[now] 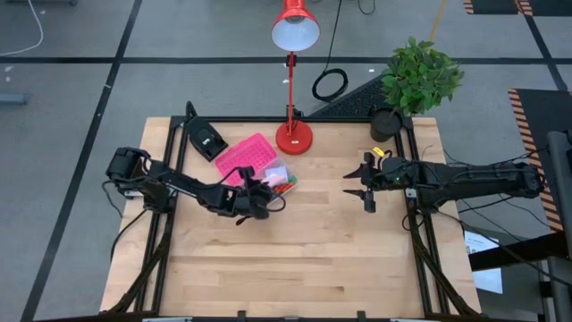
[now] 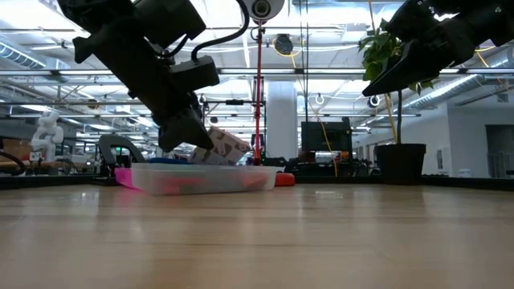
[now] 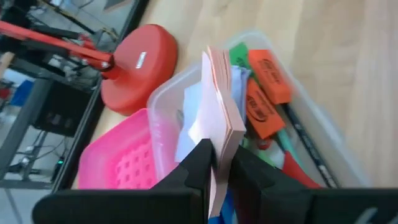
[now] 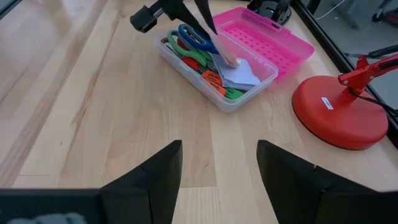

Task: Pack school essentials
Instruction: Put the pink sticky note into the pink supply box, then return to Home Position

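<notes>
Pink sticky-note pad (image 3: 222, 127), a thin stack of pale pink sheets, is what I have pinched edge-on between the fingers of my left gripper (image 3: 219, 163), upright over the clear plastic box (image 4: 186, 74) with its open pink lid (image 4: 264, 37). In the high view that box sits just left of centre on the wooden tabletop (image 1: 304, 259), beside the round base of the red desk lamp (image 1: 294, 136). Inside the box I see orange erasers (image 3: 268, 65), a pale blue sticky-note pad (image 4: 239, 74), green-handled scissors (image 4: 181, 48) and blue-handled scissors (image 4: 194, 36), plus thin pens along the box's long wall. My right gripper (image 1: 365, 184) hangs above bare wood at centre right of the high view, well apart from the box, its fingers spread wide with nothing between them. A black wedge-shaped device (image 1: 205, 136) lies at the upper left of the tabletop, and a potted green plant (image 1: 418, 79) stands at its upper right corner.
</notes>
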### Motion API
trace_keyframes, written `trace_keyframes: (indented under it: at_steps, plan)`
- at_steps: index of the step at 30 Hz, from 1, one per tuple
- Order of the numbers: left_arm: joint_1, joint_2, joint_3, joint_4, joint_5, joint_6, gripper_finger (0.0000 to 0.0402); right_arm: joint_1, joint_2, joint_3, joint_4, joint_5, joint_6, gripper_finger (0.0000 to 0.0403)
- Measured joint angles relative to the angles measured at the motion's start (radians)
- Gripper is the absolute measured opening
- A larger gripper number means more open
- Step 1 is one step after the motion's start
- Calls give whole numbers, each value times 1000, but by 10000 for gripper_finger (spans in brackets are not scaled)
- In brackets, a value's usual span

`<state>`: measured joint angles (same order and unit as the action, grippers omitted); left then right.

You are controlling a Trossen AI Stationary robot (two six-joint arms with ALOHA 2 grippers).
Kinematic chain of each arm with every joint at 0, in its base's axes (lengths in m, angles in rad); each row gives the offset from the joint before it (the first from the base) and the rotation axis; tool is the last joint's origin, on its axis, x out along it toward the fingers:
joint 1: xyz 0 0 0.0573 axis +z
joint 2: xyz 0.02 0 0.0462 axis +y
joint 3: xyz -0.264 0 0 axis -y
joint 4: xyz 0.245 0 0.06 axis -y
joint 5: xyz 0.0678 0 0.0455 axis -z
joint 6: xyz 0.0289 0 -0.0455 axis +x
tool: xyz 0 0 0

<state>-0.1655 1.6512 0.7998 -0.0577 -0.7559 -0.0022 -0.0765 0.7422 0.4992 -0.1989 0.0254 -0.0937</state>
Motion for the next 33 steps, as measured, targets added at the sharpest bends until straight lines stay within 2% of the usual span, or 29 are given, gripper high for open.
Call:
trace_keyframes:
  at_steps: [4, 11, 15, 19, 23, 26, 30, 33]
  plan:
    - [-13, 0, 0, -2, 24, 21, 71, 0, 0, 0, 0, 0, 1, 201]
    - [-27, 0, 4, -35, -9, -5, 167, 0, 0, 0, 0, 0, 2, 201]
    - [-41, -2, 34, -108, -27, -20, 206, 0, 0, 0, 0, 0, 2, 201]
    - [-46, -2, 69, -225, -29, -88, 226, 0, 0, 0, -1, 0, 1, 201]
    - [-53, -2, 113, -292, -20, -171, 229, 0, 0, 0, 0, 0, 1, 201]
    - [-41, -2, 143, -245, 9, -199, 221, 0, 0, 0, 0, 0, 0, 201]
    - [-5, -2, 144, -125, 98, -191, 183, 0, 0, 0, 0, 0, 0, 201]
    - [26, -2, 144, -94, 105, -222, 143, 0, 0, 0, 0, 0, 0, 201]
